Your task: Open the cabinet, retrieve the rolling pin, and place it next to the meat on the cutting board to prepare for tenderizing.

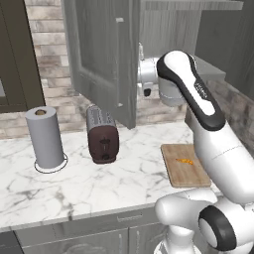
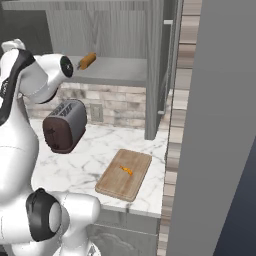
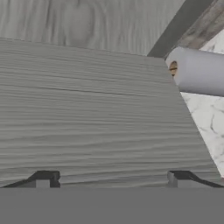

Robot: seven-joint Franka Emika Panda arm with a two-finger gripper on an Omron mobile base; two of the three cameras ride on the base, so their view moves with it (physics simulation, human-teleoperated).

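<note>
Marble counter point(image 1: 99, 178) lies below; gripper point(image 3: 113, 177), fingers spread and empty, should turn toward the rolling pin point(image 2: 87, 61) inside the cabinet point(image 2: 120, 70).

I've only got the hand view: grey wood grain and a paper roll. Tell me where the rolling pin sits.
Observer: The rolling pin lies on the shelf inside the open cabinet, seen in the right base view.
Operator: Give me the board's position.
Observer: The cutting board lies on the counter, to the right of the toaster.
Operator: Report the meat.
Observer: The meat sits near the board's middle, with bare board on either side.
</note>
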